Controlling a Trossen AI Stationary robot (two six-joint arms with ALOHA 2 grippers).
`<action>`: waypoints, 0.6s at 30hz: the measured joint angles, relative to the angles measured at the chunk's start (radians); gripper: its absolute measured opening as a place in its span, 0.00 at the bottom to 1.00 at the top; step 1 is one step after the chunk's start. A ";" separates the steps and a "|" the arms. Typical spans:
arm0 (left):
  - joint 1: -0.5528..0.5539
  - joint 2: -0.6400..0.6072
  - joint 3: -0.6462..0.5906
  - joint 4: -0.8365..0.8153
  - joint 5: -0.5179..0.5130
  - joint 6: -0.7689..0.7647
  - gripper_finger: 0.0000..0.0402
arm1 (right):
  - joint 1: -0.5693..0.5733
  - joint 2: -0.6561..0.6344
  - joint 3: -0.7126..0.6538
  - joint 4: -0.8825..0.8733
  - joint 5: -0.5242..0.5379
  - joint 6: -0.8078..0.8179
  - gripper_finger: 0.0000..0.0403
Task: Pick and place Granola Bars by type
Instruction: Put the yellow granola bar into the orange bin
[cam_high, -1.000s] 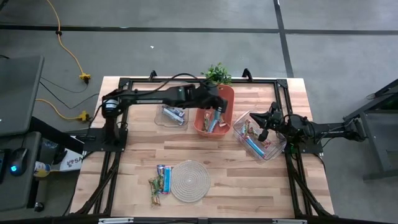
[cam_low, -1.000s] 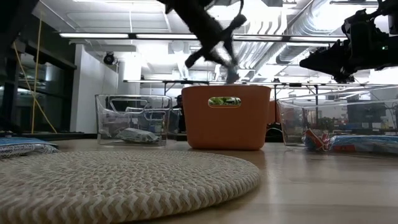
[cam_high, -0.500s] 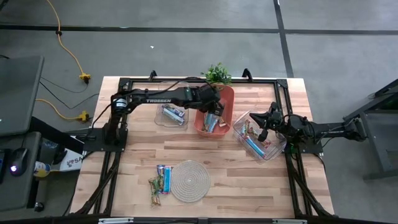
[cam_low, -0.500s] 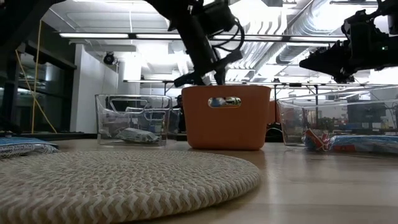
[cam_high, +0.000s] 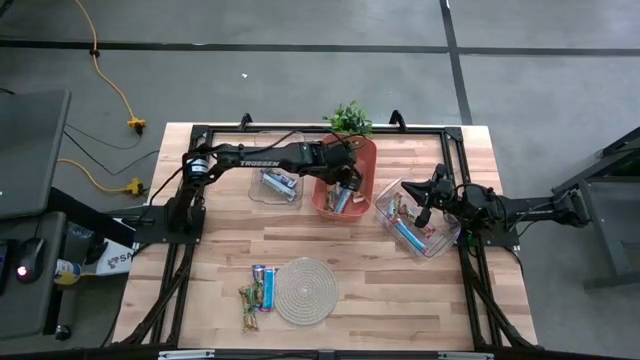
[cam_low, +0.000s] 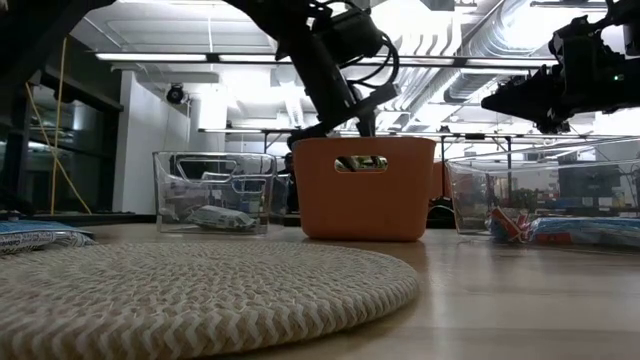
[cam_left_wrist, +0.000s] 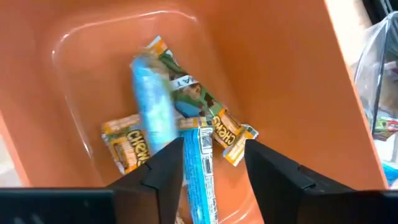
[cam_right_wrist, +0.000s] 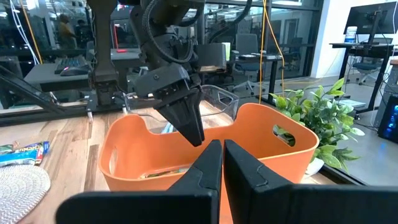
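Observation:
My left gripper (cam_left_wrist: 213, 168) hangs open in the mouth of the orange bin (cam_high: 368, 160), fingers slanting down. Below it a blurred light blue bar (cam_left_wrist: 151, 106) is loose in the bin. It lies over green-brown bars (cam_left_wrist: 198, 99) and beside another light blue bar (cam_left_wrist: 200, 165) on the bin's floor. In the low view the fingertips (cam_low: 352, 128) dip behind the bin's rim. Loose granola bars (cam_high: 258, 290) lie on the table left of the woven mat (cam_high: 305, 290). My right gripper (cam_right_wrist: 222, 168) waits shut at the table's right, above a clear bin (cam_high: 415, 225).
A clear bin (cam_high: 277, 186) with bars stands left of the orange bin, and the right clear bin holds red-brown and blue bars. A small plant (cam_high: 350, 118) stands behind the orange bin at the far edge. Bare wood lies between the bins and the mat.
My left gripper has sunk from above the orange bin into its mouth, tipping more steeply down, and has opened. The light blue bar it held has left the fingers and dropped into the bin. My right arm has kept still.

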 joint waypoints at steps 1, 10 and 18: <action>0.000 0.000 0.000 0.000 -0.001 0.002 0.43 | 0.000 0.000 0.000 0.000 0.000 0.000 0.00; 0.000 -0.003 0.027 0.043 0.017 0.049 0.45 | 0.000 0.000 0.000 0.000 0.000 0.000 0.00; 0.000 -0.007 0.257 -0.050 -0.026 0.192 0.45 | 0.000 0.000 0.000 0.000 0.000 0.000 0.00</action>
